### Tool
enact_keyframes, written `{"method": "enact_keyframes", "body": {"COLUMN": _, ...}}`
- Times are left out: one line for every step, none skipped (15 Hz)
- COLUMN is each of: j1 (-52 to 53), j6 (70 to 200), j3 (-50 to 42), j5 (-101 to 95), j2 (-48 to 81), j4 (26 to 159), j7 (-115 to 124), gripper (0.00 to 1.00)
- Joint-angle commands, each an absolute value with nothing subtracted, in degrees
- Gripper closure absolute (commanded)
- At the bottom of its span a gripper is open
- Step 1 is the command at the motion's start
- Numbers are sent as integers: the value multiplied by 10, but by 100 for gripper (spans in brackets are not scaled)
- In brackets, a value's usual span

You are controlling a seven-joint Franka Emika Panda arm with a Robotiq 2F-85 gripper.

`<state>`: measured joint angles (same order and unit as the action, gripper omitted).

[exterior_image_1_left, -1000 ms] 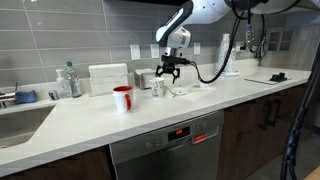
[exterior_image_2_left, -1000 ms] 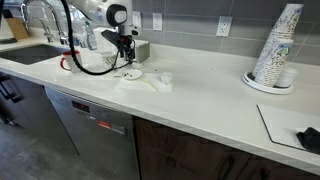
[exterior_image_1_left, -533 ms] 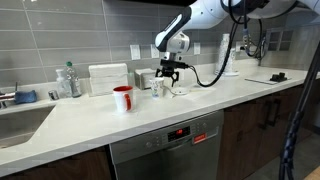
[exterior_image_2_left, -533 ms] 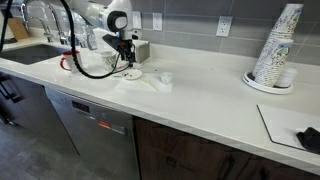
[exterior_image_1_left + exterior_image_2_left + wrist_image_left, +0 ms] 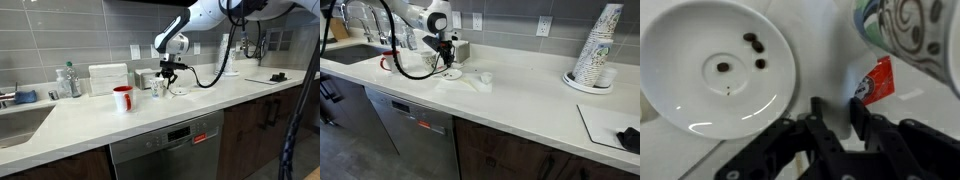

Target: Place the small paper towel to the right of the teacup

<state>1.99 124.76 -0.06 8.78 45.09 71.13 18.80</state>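
In the wrist view the teacup [image 5: 915,35], white with dark-greenish swirls, sits at the top right. My gripper [image 5: 838,104] reaches down beside it. Its two black fingers stand close together above the counter, still closing, with nothing clearly held between them. A red tag [image 5: 877,80] lies just beyond the fingertips. In both exterior views the gripper [image 5: 168,73] [image 5: 447,62] hangs low over the counter, just to the side of the teacup [image 5: 158,88].
A white saucer [image 5: 715,65] with dark crumbs lies beside the fingers. A red mug [image 5: 122,98], a white box [image 5: 108,78] and bottles [image 5: 68,80] stand further along the counter toward the sink [image 5: 20,120]. A stack of paper cups [image 5: 597,50] stands at the far end.
The fingers have drawn together from wide open to a narrow gap. The arm has barely shifted over the counter.
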Motion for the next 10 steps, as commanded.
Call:
{"method": "enact_keyframes", "body": {"j1": 27, "j6": 1247, "j3": -10, "j5": 80, "j2": 462, "j4": 697, "j7": 196, "gripper": 92}}
{"method": "enact_keyframes", "body": {"j1": 27, "j6": 1241, "j3": -9, "j5": 80, "j2": 459, "j4": 697, "j7": 194, "gripper": 94}}
{"method": "enact_keyframes", "body": {"j1": 27, "j6": 1238, "j3": -9, "j5": 79, "j2": 456, "j4": 698, "j7": 193, "gripper": 97}}
{"method": "enact_keyframes", "body": {"j1": 26, "j6": 1232, "j3": -10, "j5": 79, "j2": 449, "j4": 701, "j7": 193, "gripper": 98}}
{"method": "enact_keyframes", "body": {"j1": 24, "j6": 1228, "j3": -8, "j5": 80, "j2": 442, "j4": 704, "j7": 189, "gripper": 96}}
{"method": "enact_keyframes", "body": {"j1": 23, "j6": 1226, "j3": -8, "j5": 81, "j2": 430, "j4": 710, "j7": 188, "gripper": 95}}
{"method": "enact_keyframes", "body": {"j1": 21, "j6": 1223, "j3": -6, "j5": 84, "j2": 418, "j4": 714, "j7": 184, "gripper": 95}}
{"method": "enact_keyframes", "body": {"j1": 19, "j6": 1223, "j3": -5, "j5": 87, "j2": 408, "j4": 717, "j7": 182, "gripper": 91}}
{"method": "enact_keyframes", "body": {"j1": 14, "j6": 1219, "j3": 0, "j5": 94, "j2": 399, "j4": 718, "j7": 177, "gripper": 93}}
{"method": "enact_keyframes", "body": {"j1": 11, "j6": 1215, "j3": 3, "j5": 98, "j2": 392, "j4": 717, "j7": 175, "gripper": 92}}
